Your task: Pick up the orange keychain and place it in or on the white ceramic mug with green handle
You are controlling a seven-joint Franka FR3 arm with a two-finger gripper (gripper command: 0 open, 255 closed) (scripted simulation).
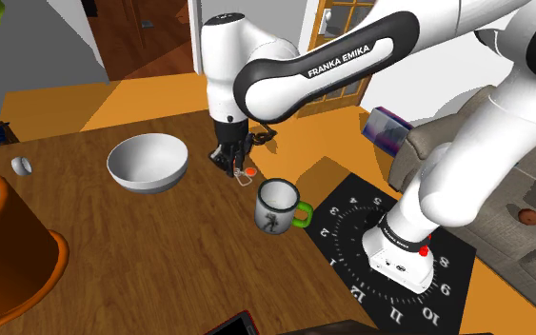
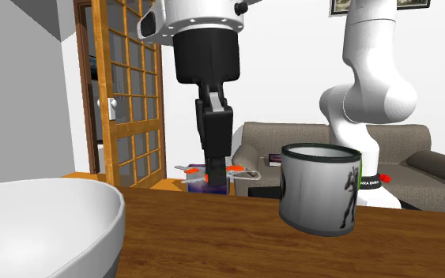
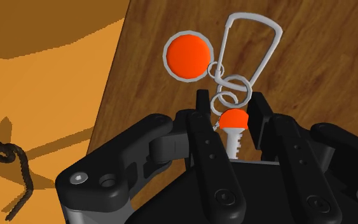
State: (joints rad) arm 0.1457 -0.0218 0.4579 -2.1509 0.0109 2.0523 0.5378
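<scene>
The orange keychain (image 3: 187,55) has an orange disc, silver rings, a silver carabiner (image 3: 254,38) and a small key with an orange head (image 3: 233,119). My gripper (image 3: 231,121) is shut on that key, while the disc and carabiner stick out past the fingertips over the wooden table (image 1: 161,247). In the shoulder view the gripper (image 1: 232,167) points down between the bowl and the mug, with the keychain (image 1: 247,173) at its tips, close to the tabletop. The white mug with a green handle (image 1: 277,205) stands upright just to the right of it and nearer the camera. Across the table, the keychain (image 2: 234,170) shows either side of the fingers (image 2: 213,150), beside the mug (image 2: 319,189).
A white bowl (image 1: 147,162) sits near the gripper on the side away from the mug. A big orange pot (image 1: 13,252) fills the shoulder view's lower left, with a small grey object (image 1: 21,166) behind it. A black clock-face mat (image 1: 351,238) lies under the stand.
</scene>
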